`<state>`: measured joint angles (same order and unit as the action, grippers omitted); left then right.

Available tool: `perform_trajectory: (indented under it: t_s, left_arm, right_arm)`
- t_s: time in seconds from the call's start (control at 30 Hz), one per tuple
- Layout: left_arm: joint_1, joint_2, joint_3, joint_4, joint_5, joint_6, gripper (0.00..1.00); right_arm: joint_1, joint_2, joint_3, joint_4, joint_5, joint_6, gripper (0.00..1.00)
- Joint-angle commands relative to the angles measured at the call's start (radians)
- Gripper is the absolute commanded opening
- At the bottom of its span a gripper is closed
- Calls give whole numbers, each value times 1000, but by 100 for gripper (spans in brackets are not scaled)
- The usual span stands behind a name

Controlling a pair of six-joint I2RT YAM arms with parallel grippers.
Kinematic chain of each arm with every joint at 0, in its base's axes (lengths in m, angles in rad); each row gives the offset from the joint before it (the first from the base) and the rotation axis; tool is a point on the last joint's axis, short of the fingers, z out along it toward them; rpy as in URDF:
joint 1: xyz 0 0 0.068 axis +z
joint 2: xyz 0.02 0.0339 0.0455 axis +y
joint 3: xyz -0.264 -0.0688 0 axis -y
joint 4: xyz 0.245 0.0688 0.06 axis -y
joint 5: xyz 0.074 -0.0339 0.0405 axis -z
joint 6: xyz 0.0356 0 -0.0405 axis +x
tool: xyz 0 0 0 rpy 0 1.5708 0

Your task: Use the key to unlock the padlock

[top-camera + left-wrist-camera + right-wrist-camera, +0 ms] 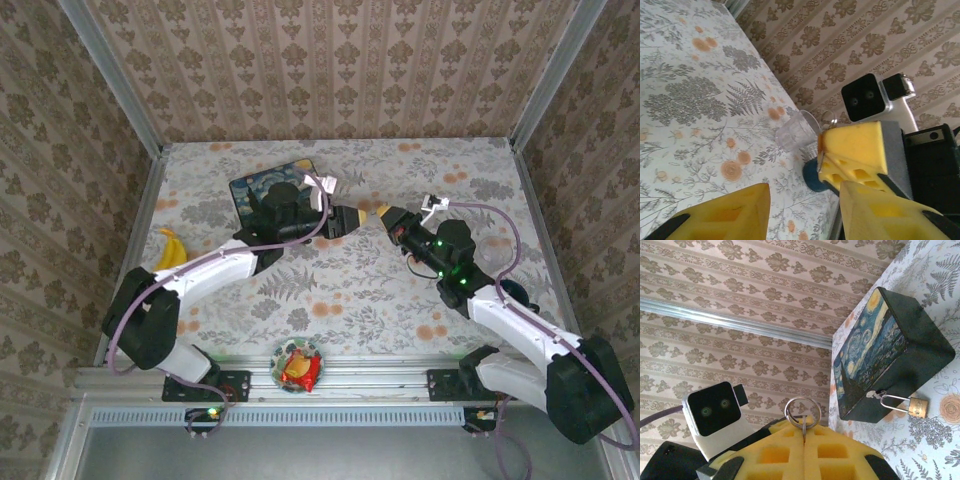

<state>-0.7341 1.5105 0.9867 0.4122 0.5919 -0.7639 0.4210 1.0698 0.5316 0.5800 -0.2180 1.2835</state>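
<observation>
My right hand (804, 436) has its two yellow fingers pressed together on the key (803, 424), whose wire ring stands up out of the seam between them; in the top view this hand (383, 213) hangs over the middle of the bench (330, 290), nearly tip to tip with the left hand (352, 218); the left hand (804, 194) is partly open with nothing between its fingers, and from its own camera I see the right hand's closed fingers just ahead of it. The padlock (917, 407) is on the tin box (900, 345), its thin shackle threaded through the latch on the tin's dark front wall and its brass body lying out to the side at the tin's lower edge; the shackle looks seated in the body; whether the body rests on the bench I cannot tell. The tin sits at the far left-centre of the bench, behind the left arm, painted lid upward. A clear glass (795, 132) stands near the right edge; a banana (172, 250) lies at the left edge; a small bowl (281, 356) sits at the near edge between the two arm bases.
</observation>
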Motion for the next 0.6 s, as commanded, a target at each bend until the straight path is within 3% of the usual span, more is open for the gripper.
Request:
perform_trajectory:
  t_s: [0.0,0.57]
  left_arm:
    - [-10,17,41,51,45,-15,39]
    - [-9,56,54,96,111,-58,24]
  right_arm:
    - [14,14,37,46,-19,-10,0]
    - [27,21,44,57,-17,-22,0]
